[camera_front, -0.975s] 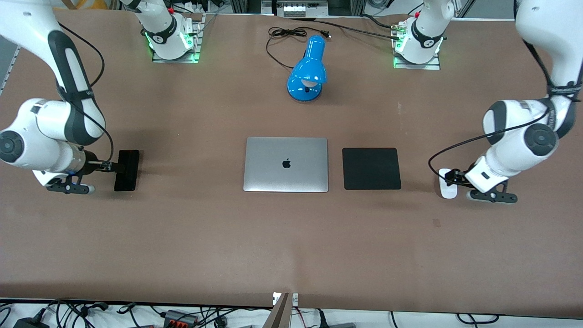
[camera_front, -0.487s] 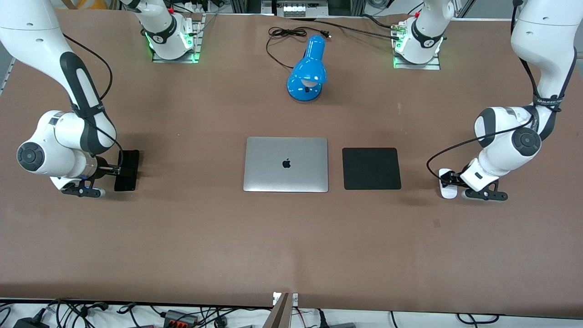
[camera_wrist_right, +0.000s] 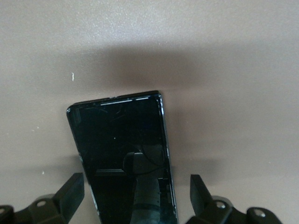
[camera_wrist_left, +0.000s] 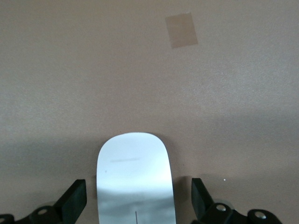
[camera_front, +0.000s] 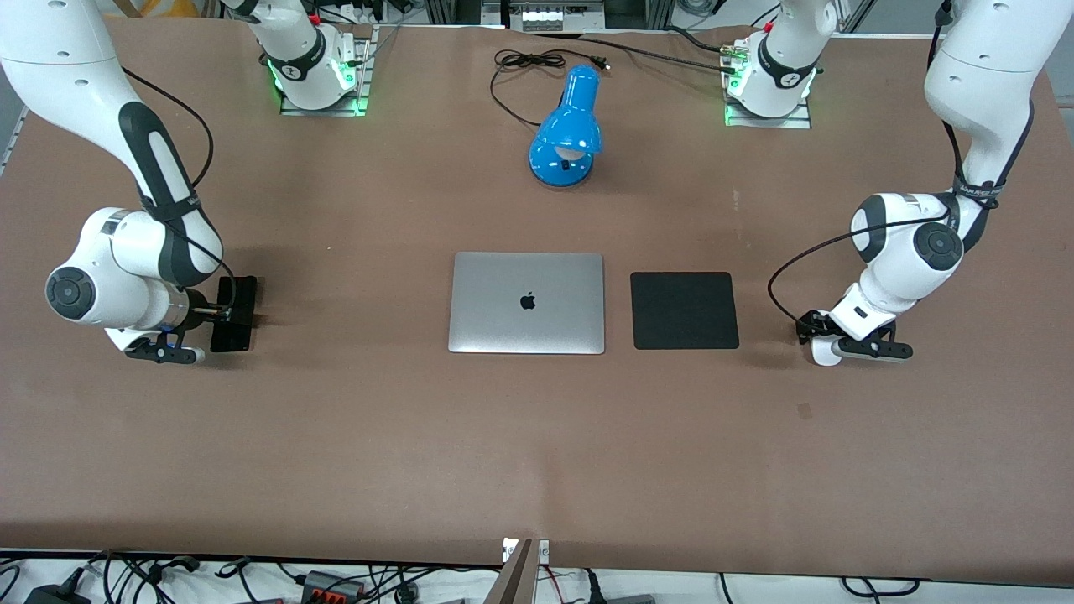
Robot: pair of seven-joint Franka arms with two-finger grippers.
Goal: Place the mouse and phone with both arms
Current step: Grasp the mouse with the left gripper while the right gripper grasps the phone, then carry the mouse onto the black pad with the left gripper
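Observation:
The white mouse (camera_wrist_left: pixel 134 179) lies on the brown table toward the left arm's end, mostly hidden under the hand in the front view (camera_front: pixel 825 355). My left gripper (camera_wrist_left: pixel 138 205) is open and low over it (camera_front: pixel 818 333), one finger (camera_wrist_left: pixel 74 201) on each side with a gap to the mouse. The black phone (camera_wrist_right: pixel 124 154) lies flat toward the right arm's end (camera_front: pixel 238 298). My right gripper (camera_wrist_right: pixel 138 198) is open and low over the phone's end (camera_front: pixel 214 315). Its fingers (camera_wrist_right: pixel 70 193) stand apart from the phone's edges.
A closed silver laptop (camera_front: pixel 527 302) lies mid-table, with a square black mouse pad (camera_front: pixel 685 309) beside it toward the left arm's end. A blue desk lamp (camera_front: pixel 567 126) and its cable lie farther from the front camera. A tape patch (camera_front: pixel 805 410) is on the table near the mouse.
Both arms have lowered toward the table. The left hand now covers more of the mouse, and the right hand has closed in on the phone. Mouse and phone have not moved.

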